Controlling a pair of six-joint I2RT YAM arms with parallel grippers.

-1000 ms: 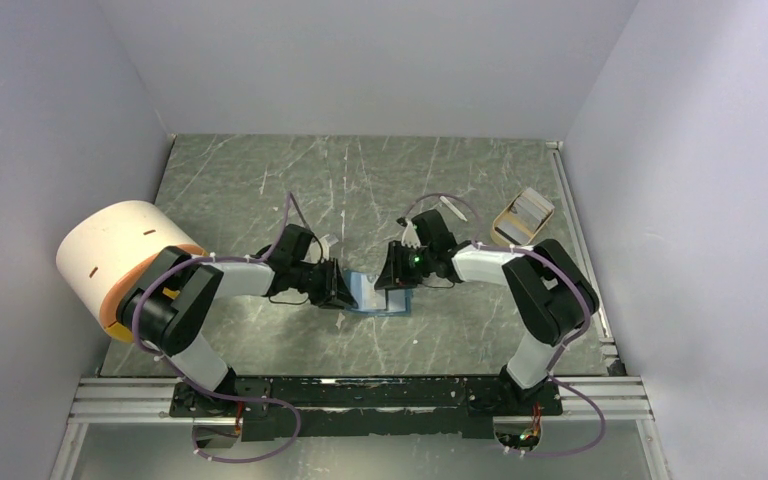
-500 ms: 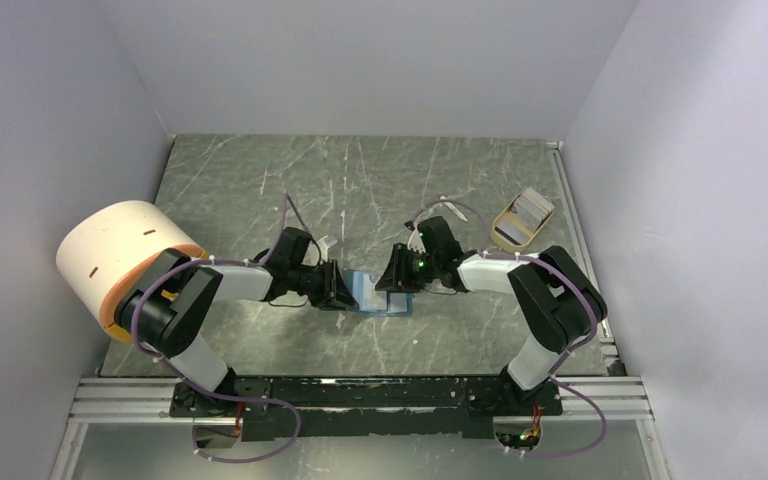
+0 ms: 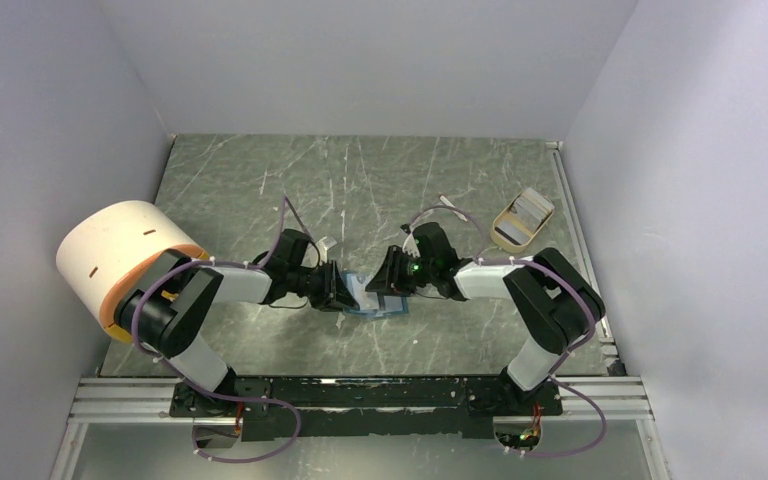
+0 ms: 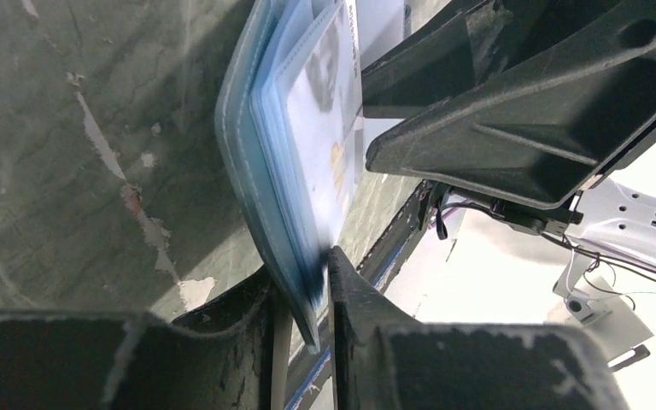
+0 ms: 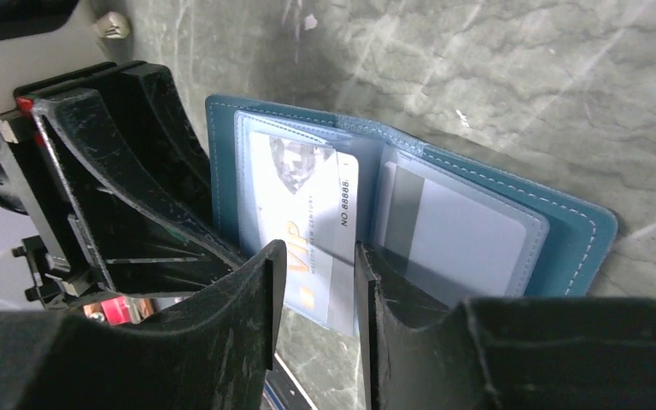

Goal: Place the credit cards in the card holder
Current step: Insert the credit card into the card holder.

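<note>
Left claw [image 4: 301, 266]: pressed together on one edge of the card holder [image 5: 568, 229], with the teal cover and its clear pockets nipped between the two fingers.
Right claw [image 5: 316, 249]: part spread, one finger at each long edge of the pale card [image 5: 306, 192]; I cannot tell whether they press on it.
Card holder: open like a book between the two claws, near the middle of the table [image 3: 260, 190], its inside face turned to the right claw.
Pale card: marked VIP, mostly inside the left clear pocket, its long edge by the fold sticking out.
Second card [image 5: 470, 243]: sits in the right pocket, with a dark stripe along one side.
Tan tray [image 3: 522, 218]: far right of the table, well apart from both claws.
</note>
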